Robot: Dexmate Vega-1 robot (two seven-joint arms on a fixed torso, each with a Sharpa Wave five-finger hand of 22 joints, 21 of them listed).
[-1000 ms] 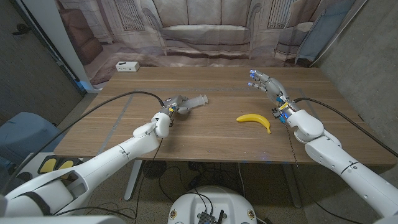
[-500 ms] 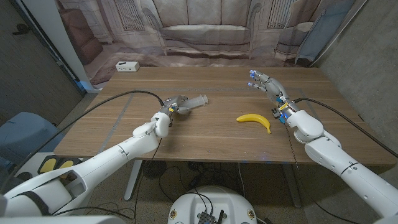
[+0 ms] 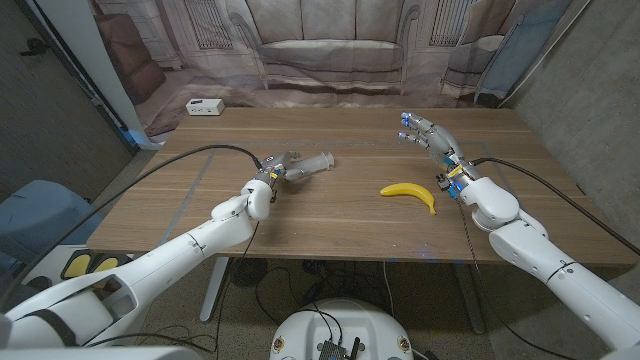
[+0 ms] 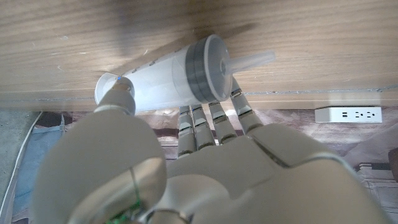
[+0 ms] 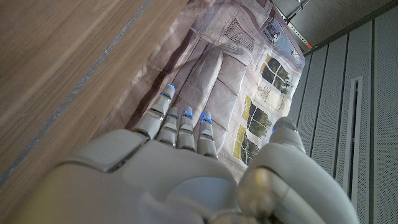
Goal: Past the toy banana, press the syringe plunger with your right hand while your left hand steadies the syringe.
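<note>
The left robot hand [image 3: 277, 170] is letting go of the syringe [image 3: 312, 163] near the middle of the counter [image 3: 330, 215]. In the left wrist view its thumb [image 4: 118, 96] is over the flanged end of the barrel while its other fingers [image 4: 211, 121] are opening beside the clear tube [image 4: 168, 71], just behind the dark plunger seal. The syringe is lying on its side on the wood, with its nozzle pointing toward the counter's left side.

The right robot hand [image 3: 428, 135] is hovering over the far right part of the counter, fingers spread and holding nothing; in the right wrist view its fingertips [image 5: 185, 114] are glowing blue and reaching out above the wood. It is staying well apart from the syringe.

The toy banana [image 3: 410, 193] is lying flat between the two robot hands, nearer the right one and closer to the front edge. A white power strip [image 3: 204, 107] is sitting at the counter's far left corner, in front of a printed backdrop [image 3: 330, 45].
</note>
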